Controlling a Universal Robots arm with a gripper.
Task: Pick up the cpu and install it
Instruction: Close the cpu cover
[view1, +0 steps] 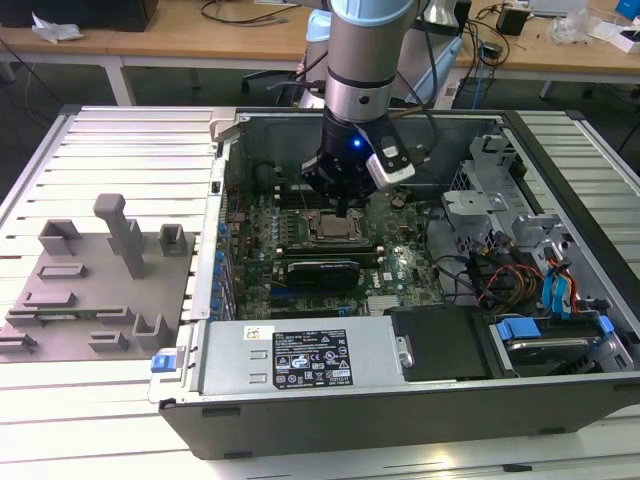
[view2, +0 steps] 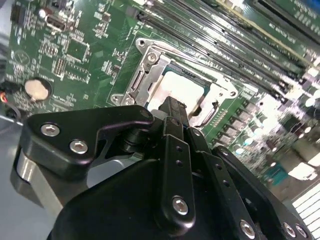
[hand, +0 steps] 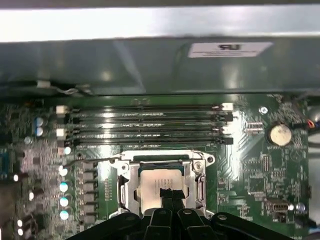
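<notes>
The cpu (hand: 159, 178), a pale silvery square, lies flat inside the metal-edged socket frame (hand: 126, 186) on the green motherboard; it also shows in the second wrist view (view2: 182, 89) and the exterior view (view1: 335, 229). My gripper (hand: 170, 193) hangs straight over it, fingers pressed together with nothing between them and tips just above or touching the chip's top; I cannot tell which. In the second wrist view the gripper (view2: 174, 106) covers one edge of the chip. In the exterior view the gripper (view1: 345, 207) reaches down into the open computer case (view1: 230, 160).
Memory slots (hand: 150, 125) run beside the socket, and a coin battery (hand: 279, 134) sits on the board. A dark card (view1: 320, 270), cables (view1: 500, 275) and drive bays (view1: 545, 335) crowd the case. Grey plastic blocks and posts (view1: 120, 235) stand on the slatted table at the exterior view's left.
</notes>
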